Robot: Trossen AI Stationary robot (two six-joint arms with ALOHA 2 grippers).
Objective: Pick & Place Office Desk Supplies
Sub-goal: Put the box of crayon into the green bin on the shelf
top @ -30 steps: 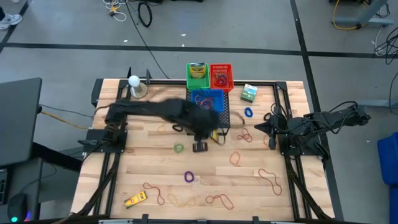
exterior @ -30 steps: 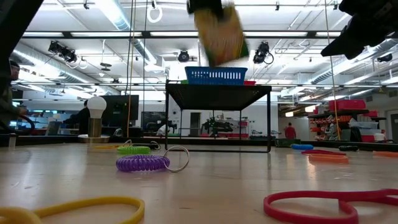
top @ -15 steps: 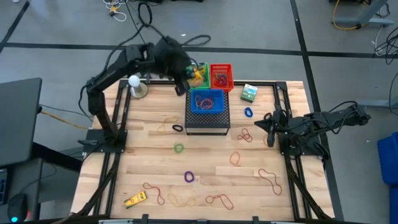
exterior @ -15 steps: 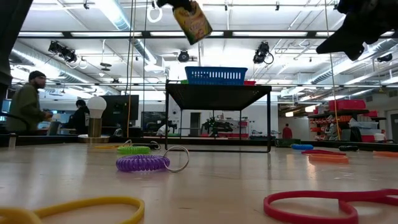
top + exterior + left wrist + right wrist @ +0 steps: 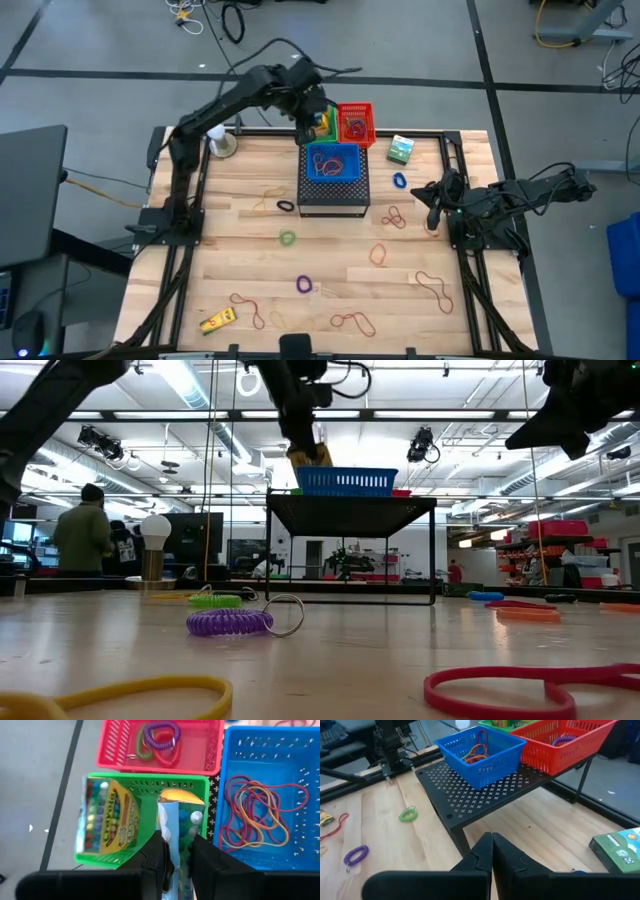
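**Holding a crayon box over the green basket**

Looking past your left gripper [image 5: 175,857], you see its fingers pinching a thin box [image 5: 172,827] edge-on, held over the green basket [image 5: 195,785]. A second crayon box [image 5: 107,815] (yellow and green, printed with coloured dots) lies tilted in that basket, just beside the held one.

Take the black mesh stand [image 5: 333,190] as your landmark. The green basket sits on its far left corner, the red basket [image 5: 356,122] on its far right corner with coiled rings [image 5: 160,740] inside, and the blue basket [image 5: 332,162] in front of those two, holding a tangle of rubber bands [image 5: 255,815]. From above, your left gripper [image 5: 310,105] hangs over the far left corner.

Your right gripper [image 5: 492,855] has its fingers pressed together with nothing between them; it waits to the right of the stand [image 5: 432,205]. A green printed box [image 5: 401,150] lies on the table right of the stand. Nearer than the stand lie a green ring [image 5: 288,238], a purple ring [image 5: 304,284] and loose bands [image 5: 352,322].
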